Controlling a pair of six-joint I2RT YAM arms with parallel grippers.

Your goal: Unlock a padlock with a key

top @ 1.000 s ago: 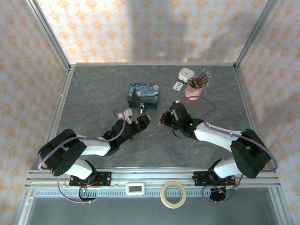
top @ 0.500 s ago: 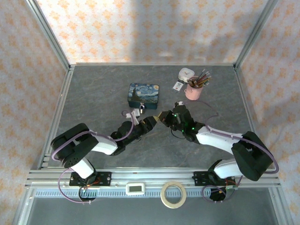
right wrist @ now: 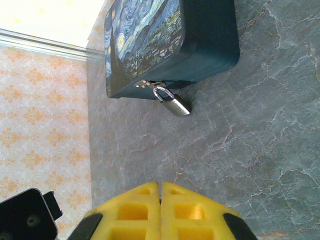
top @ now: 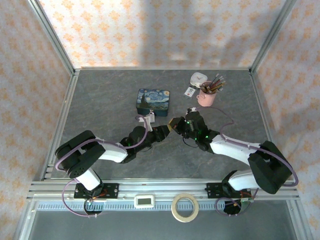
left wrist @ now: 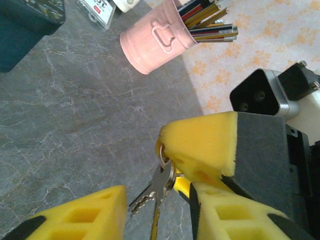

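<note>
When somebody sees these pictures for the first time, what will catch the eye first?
The yellow-padded grippers meet in the middle: the right gripper holds the key by its ring, and it dangles inside the open left gripper. Just beyond, the padlock hangs on the front of the blue tin.

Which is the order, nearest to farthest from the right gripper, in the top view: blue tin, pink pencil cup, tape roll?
1. Blue tin: just beyond the right gripper, slightly to its left.
2. Pink pencil cup: farther back, to its right.
3. Tape roll: on the near rail between the arm bases, clearly farthest.
</note>
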